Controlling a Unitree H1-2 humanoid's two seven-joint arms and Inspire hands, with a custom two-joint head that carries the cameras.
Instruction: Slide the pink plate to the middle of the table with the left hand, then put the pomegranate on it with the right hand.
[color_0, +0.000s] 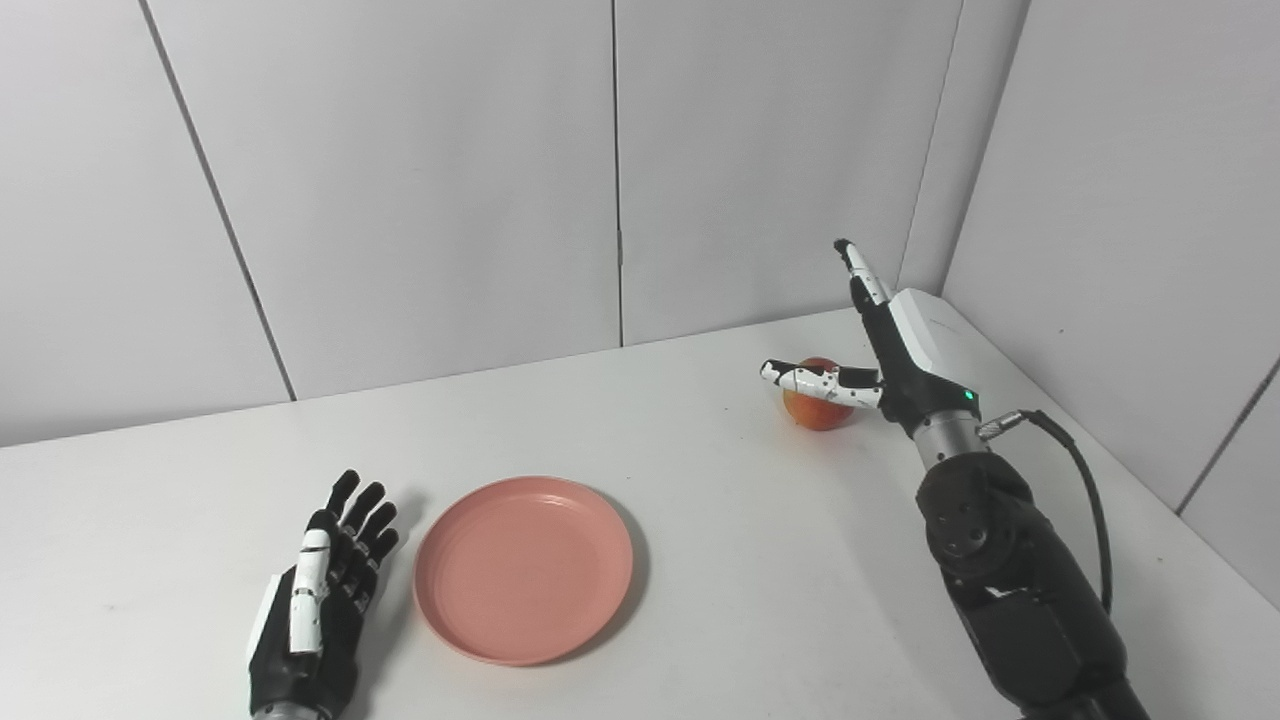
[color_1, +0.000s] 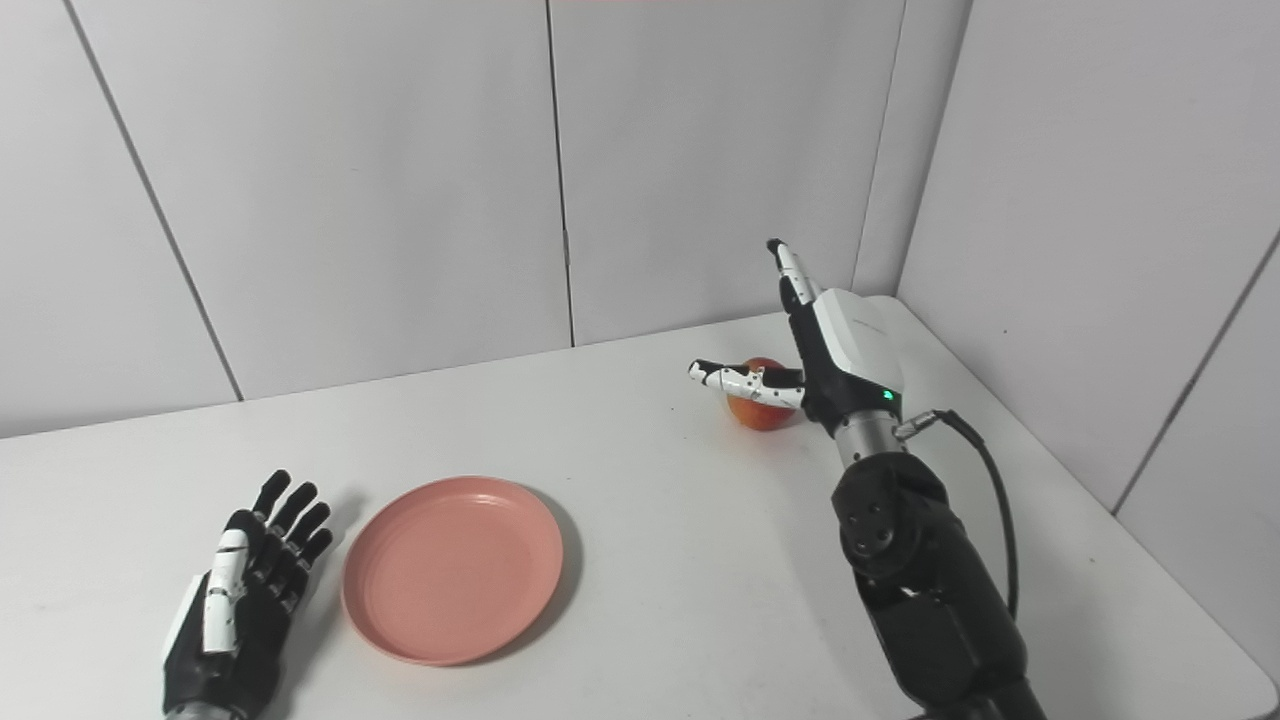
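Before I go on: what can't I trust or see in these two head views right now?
- Pomegranate: its right side is hidden behind the right hand in both views; any contact cannot be confirmed.
- Right hand: fingers beyond the index finger are hidden by its white back.
- Left hand: wrist cut off by the bottom edge.
- Right forearm: cut off by the bottom edge.

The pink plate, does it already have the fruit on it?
No, the pink plate is bare; the pomegranate sits far off by the right hand.
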